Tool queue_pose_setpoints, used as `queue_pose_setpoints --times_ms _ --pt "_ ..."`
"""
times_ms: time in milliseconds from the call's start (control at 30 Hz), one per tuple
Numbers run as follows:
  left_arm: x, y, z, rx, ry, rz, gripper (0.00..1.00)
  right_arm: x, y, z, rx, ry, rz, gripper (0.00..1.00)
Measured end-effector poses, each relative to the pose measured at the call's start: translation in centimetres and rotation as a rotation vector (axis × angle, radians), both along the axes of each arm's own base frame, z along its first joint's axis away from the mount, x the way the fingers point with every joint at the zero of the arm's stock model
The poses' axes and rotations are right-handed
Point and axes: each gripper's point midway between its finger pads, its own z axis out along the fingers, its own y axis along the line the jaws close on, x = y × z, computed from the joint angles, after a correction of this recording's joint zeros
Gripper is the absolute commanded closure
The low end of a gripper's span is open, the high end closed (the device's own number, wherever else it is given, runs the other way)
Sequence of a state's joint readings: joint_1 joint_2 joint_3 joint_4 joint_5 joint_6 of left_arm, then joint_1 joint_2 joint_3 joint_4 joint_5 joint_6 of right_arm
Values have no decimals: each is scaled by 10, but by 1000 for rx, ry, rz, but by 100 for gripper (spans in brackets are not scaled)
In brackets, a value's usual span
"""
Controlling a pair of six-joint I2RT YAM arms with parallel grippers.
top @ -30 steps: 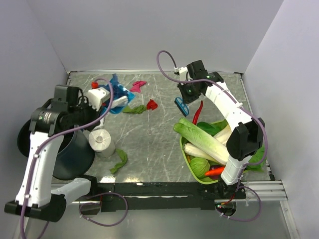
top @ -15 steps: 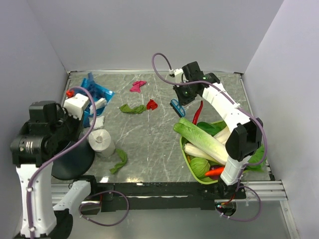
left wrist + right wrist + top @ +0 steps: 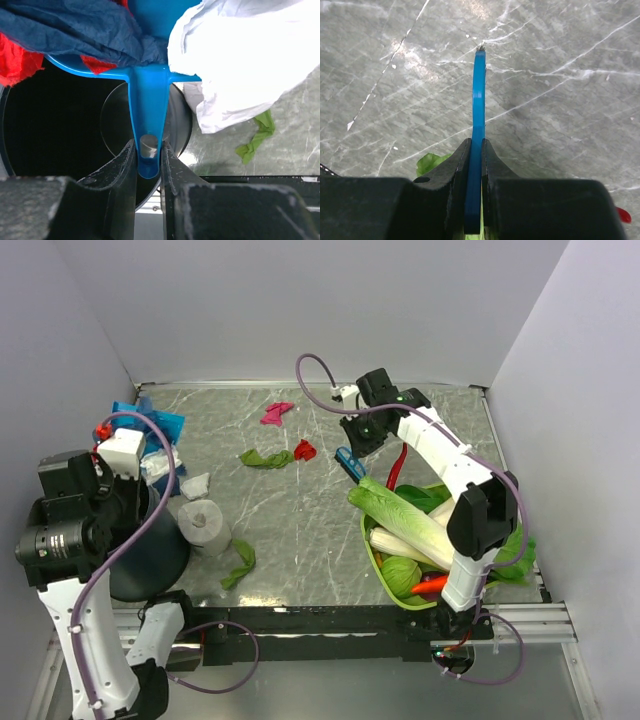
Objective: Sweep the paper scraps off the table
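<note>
Swung leftward since a second ago, the left pincer (image 3: 148, 150), clenched on the blue dustpan (image 3: 148, 90), hangs at the frame's left edge over the black bin (image 3: 150, 552); its wrist view shows paper scraps (image 3: 85, 27) heaped inside. Right pincer (image 3: 476, 150) grips a blue brush (image 3: 479, 100) at upper centre, with open desk (image 3: 300, 530) around the magenta scrap (image 3: 276, 413) and red scrap (image 3: 304, 449).

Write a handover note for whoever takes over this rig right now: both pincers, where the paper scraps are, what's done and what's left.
Left pincer: shut on the dustpan handle. The pan is over the black bin, loaded with blue, red and white scraps, not yet emptied.
Right pincer: shut on the blue brush, at the far side of the table.
On the table: magenta scrap, red scrap, green scrap beside it, white scrap by the tissue roll, front green scrap.
Left to do: empty the pan, then sweep those five.
</note>
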State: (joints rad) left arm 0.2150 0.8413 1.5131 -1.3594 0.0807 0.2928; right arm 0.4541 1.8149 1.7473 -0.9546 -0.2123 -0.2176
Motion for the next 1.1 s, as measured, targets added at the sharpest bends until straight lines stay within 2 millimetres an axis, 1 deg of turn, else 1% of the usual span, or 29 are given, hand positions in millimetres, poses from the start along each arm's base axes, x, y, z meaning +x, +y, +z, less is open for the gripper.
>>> queue_pose_setpoints --times_ms 200,300,600,1100 --pt "-2 13 -1 13 8 72 99 -1 2 -11 -7 37 6 100" --pt "-4 18 -5 26 24 98 99 -2 3 -11 -4 45 10 100" --pt "-22 33 -29 70 91 189 99 -5 5 -8 6 58 18 100" --pt "-38 64 -30 148 140 359 99 -4 5 -6 6 50 24 100"
